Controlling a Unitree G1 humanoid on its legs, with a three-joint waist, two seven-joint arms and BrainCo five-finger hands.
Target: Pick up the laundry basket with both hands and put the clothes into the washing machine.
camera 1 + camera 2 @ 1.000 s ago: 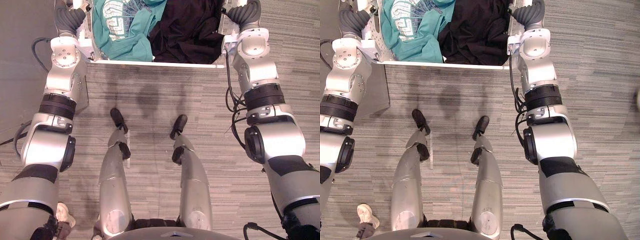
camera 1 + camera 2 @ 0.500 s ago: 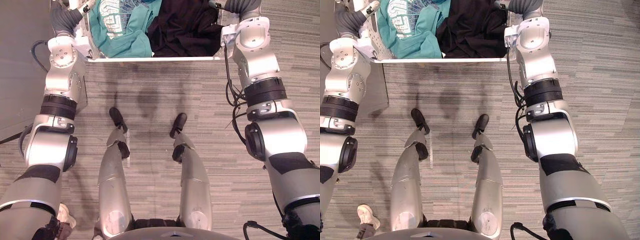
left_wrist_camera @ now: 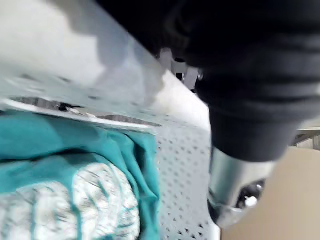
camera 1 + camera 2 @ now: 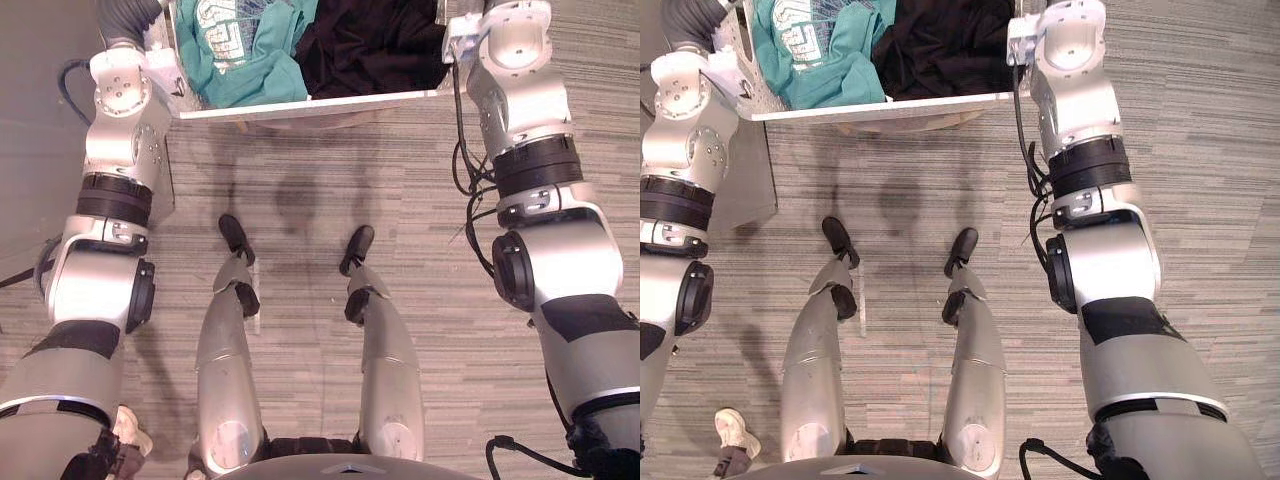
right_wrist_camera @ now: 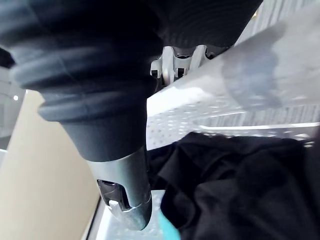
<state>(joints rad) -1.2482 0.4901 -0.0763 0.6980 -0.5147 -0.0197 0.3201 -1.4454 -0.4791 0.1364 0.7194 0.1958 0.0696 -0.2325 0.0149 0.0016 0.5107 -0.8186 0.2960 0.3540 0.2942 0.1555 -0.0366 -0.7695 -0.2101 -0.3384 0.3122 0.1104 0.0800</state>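
Laundry basket [image 4: 310,103]: white, with perforated walls, at the top edge of the head views, between the two arms. Its near rim runs slightly aslant, the right end higher in the frame, and it casts a shadow on the floor below. Contents: teal garment [image 4: 235,50] with a pale print, bunched in the left half of the basket, and black garment [image 4: 370,45], crumpled in the right half. The two touch at the middle, and both lie inside the walls. Left hand [image 3: 250,100]: at the basket's left rim, dark ribbed cover right against the white edge, teal cloth just past it; whether it is clamped on the rim cannot be told. Right hand [image 5: 90,75]: at the basket's right rim, black cloth just past it; grip likewise cannot be told. Floor: grey striped carpet [image 4: 300,200] across the frame, with a smooth grey panel [image 4: 30,120] at the left. A person's pale shoe [image 4: 128,428] is at the lower left.
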